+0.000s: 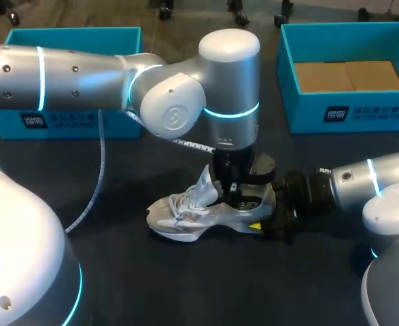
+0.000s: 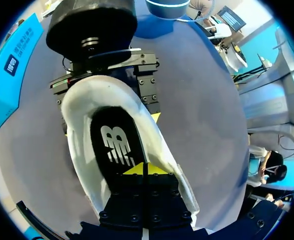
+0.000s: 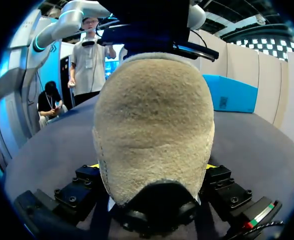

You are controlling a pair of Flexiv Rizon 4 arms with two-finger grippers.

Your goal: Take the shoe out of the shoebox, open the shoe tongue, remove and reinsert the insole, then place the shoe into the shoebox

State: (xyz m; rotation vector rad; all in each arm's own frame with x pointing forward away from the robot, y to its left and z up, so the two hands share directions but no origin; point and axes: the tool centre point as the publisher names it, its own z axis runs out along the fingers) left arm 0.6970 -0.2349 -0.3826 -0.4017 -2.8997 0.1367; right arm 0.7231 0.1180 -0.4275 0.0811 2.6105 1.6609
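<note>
A white shoe (image 1: 185,214) lies on its sole at the middle of the dark table (image 1: 185,285), toe toward the left arm's side, outside both teal boxes. Its tongue (image 1: 204,187) is pulled up above the laces (image 1: 180,209). The left arm (image 1: 83,75) comes down from above, and its left gripper (image 1: 234,193) is sunk into the shoe's opening. In the left wrist view its fingers are pressed together, and the yellow tips rest on the black insole (image 2: 114,145) inside the white collar. Whether any of the insole is caught between them cannot be seen. The right arm (image 1: 369,187) lies low across the table. Its right gripper (image 1: 270,221) is clamped on the heel, one finger on either side, and the right wrist view shows the yellow tips just at the edges of the tan heel. That heel fills the right wrist view and hides the rest of the shoe. In the head view the left arm's bulky elbow and wrist cover part of the shoe's opening and much of the left shoebox (image 1: 77,37) at the table's far side. The right shoebox (image 1: 349,112) stands well apart at the far right, with brown cardboard (image 1: 349,75) lying in it. A pale cable (image 1: 102,163) hangs from the left arm and trails over the table beside the shoe's toe.
</note>
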